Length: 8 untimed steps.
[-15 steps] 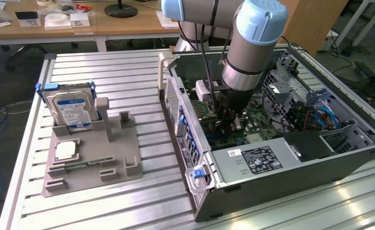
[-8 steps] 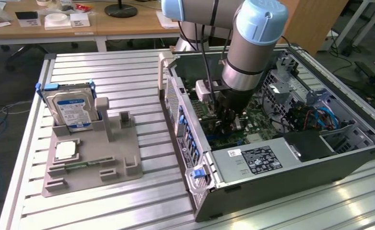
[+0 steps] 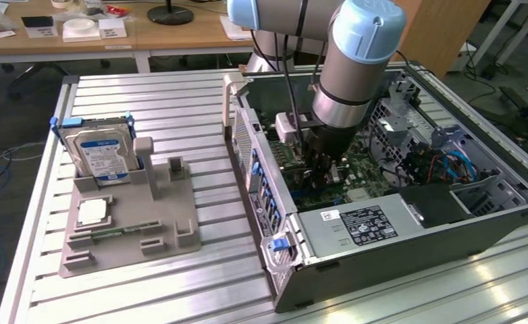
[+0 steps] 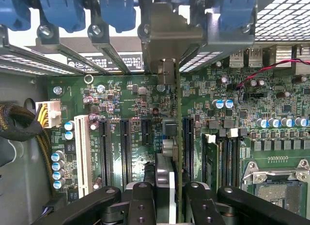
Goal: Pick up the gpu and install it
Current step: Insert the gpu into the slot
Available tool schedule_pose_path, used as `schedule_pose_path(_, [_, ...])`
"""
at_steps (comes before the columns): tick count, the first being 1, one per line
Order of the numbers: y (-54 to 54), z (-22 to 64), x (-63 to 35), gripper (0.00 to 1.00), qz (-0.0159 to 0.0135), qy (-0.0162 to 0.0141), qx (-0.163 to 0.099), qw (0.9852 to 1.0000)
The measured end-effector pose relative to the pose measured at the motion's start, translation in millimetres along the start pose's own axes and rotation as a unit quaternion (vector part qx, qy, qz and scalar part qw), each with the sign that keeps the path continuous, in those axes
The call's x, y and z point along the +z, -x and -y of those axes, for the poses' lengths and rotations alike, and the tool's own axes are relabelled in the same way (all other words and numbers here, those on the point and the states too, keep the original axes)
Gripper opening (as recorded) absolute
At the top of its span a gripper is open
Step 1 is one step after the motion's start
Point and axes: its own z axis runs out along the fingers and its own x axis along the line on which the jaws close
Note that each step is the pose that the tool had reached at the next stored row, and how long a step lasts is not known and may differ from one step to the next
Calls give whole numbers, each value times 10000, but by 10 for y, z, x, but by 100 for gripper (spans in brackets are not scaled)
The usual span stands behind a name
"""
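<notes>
My gripper (image 4: 170, 198) is shut on the gpu (image 4: 170, 133), a thin card seen edge-on between the two black fingers (image 4: 143, 201). The card hangs upright just over the green motherboard (image 4: 121, 99), in line with the black expansion slots (image 4: 125, 147). Its metal end bracket (image 4: 167, 41) reaches the case's rear slot openings under the blue clips. In the exterior view the gripper (image 3: 323, 172) is lowered deep inside the open computer case (image 3: 273, 202).
The power supply (image 3: 363, 223) sits in the case's near corner, and blue cables (image 3: 458, 165) lie on the exterior view's right. A CPU socket (image 4: 273, 172) is beside the slots. Outside the case, a grey fixture (image 3: 138, 229) holds a blue-labelled hard drive (image 3: 102, 152) and a processor chip (image 3: 93, 212).
</notes>
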Motion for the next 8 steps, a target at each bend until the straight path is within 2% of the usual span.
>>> schedule_pose_path(8, [2, 1, -57, 28, 0, 0, 0, 10000])
